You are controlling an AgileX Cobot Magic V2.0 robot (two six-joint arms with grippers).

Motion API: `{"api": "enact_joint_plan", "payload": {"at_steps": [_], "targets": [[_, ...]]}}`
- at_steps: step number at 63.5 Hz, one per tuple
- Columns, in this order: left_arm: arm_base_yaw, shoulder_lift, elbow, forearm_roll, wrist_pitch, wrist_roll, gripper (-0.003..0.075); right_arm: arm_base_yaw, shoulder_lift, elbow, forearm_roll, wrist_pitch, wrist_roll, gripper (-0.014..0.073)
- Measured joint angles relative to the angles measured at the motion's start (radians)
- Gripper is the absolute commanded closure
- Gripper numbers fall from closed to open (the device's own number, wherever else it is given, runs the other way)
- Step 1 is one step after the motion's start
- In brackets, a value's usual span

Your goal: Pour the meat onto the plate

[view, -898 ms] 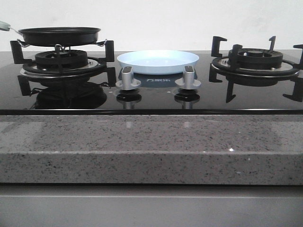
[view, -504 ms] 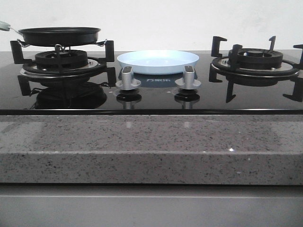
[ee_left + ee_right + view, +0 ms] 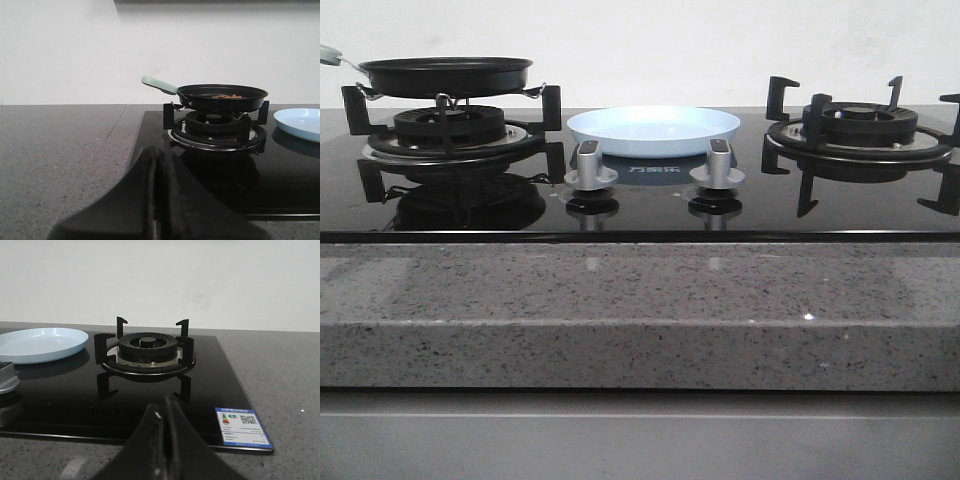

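Meat (image 3: 226,96) in pan (image 3: 222,97) — plate (image 3: 653,130) bare

Your left gripper (image 3: 152,220) shows as two matte black fingers (image 3: 132,200), broad at the base and tapering upward. Your right gripper (image 3: 164,450) looks alike, black with a small pale fleck.

Reddish-brown meat (image 3: 226,96) in pan; pale plate (image 3: 654,130) bare.
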Motion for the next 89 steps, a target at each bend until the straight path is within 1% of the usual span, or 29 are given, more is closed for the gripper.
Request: {"api": "enact_joint_plan", "payload": {"at_steps": [13,20,24,36,46,57,63,72,89], "targets": [[0.000,0.000,-0.002,-0.009,-0.050,0.000,0.0741,0.000,0.000,0.000,0.000,-0.008,0.000,0.0662],[0.000,0.000,-0.064,-0.032,-0.005,0.000,0.0741,0.000,0.000,-0.027,0.000,0.013,0.000,0.0662],[0.000,0.000,-0.118,-0.035,0.037,0.000,0.0741,0.000,0.000,-0.066,0.000,0.038,0.000,0.0662],[0.000,0.026,-0.327,-0.037,0.178,0.000,0.0741,0.000,0.003,-0.248,0.000,0.139,0.000,0.0662],[0.000,0.137,-0.496,-0.037,0.318,0.000,0.0741,0.000,0.074,-0.410,0.000,0.247,0.000,0.0662],[0.000,0.295,-0.642,-0.037,0.497,0.000,0.0741,0.000,0.217,-0.556,0.000,0.395,0.000,0.0662],[0.000,0.361,-0.671,-0.049,0.540,0.000,0.0741,0.000,0.287,-0.588,0.000,0.441,0.000,0.0662],[0.000,0.428,-0.673,-0.064,0.562,0.000,0.0741,0.000,0.352,-0.592,0.000,0.478,0.000,0.0662],[0.000,0.517,-0.673,-0.072,0.585,0.000,0.0741,0.000,0.404,-0.571,0.000,0.504,0.000,0.0659]]}}
